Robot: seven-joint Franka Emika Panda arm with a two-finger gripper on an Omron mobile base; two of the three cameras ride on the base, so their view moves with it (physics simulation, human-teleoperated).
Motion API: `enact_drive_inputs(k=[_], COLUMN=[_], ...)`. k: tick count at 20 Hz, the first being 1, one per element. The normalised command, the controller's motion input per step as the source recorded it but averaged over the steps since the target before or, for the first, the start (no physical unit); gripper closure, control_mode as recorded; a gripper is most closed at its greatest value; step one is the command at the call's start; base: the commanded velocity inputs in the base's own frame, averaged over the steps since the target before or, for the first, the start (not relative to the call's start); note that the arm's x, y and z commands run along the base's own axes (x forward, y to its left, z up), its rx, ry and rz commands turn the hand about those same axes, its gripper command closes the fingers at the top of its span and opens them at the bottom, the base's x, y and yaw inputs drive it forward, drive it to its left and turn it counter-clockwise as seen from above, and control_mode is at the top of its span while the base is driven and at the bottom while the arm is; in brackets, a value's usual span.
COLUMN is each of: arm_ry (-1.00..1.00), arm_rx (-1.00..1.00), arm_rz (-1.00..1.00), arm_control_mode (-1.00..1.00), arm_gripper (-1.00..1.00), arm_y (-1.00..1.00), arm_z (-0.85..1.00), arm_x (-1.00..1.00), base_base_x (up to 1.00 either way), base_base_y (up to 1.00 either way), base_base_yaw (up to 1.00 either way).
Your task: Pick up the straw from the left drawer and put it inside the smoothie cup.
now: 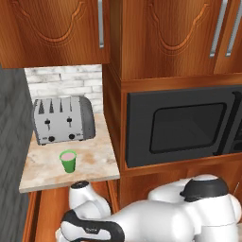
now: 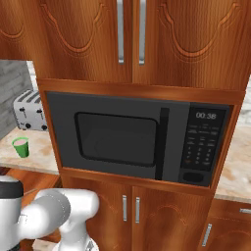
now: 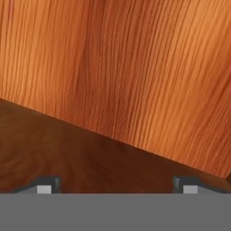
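Gripper (image 3: 116,184) spread wide, holding nothing, facing reddish-brown wood of left drawer (image 3: 113,81). Smoothie cup (image 1: 68,161): small, green, pink-topped, on counter (image 1: 94,160) at toaster's (image 1: 63,119) six o'clock. Microwave (image 2: 142,137) clock: 00:38.

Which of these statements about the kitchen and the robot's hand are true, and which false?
1. The green smoothie cup stands on the counter in front of the toaster. True.
2. The cup lies tipped over. False: it stands upright, pink liquid at its rim.
3. The hand is open. True: its fingertips stand wide apart with nothing between them.
4. The microwave door hangs open. False: it is closed.
5. The toaster is red. False: it is silver-grey.
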Motion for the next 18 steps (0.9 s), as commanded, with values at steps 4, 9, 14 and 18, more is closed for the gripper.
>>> enact_drive_inputs(k=[4,9,14,18], arm_ry=[0.02,-0.04,0.04,0.06], arm_rx=[0.17,0.12,-0.05,-0.03], arm_rz=[0.0,-0.1,-0.16,-0.28], arm_control_mode=[-1.0,-1.0,-1.0,-1.0], arm_gripper=[-1.0,-1.0,-1.0,-1.0], arm_y=[0.0,-0.04,0.0,0.0], arm_z=[-0.36,0.04,0.98,0.67], arm_x=[-1.0,-1.0,0.1,0.58], base_base_x=[0.0,0.0,0.0,0.0], base_base_y=[0.0,0.0,0.0,0.0], base_base_yaw=[0.0,0.0,0.0,0.0])
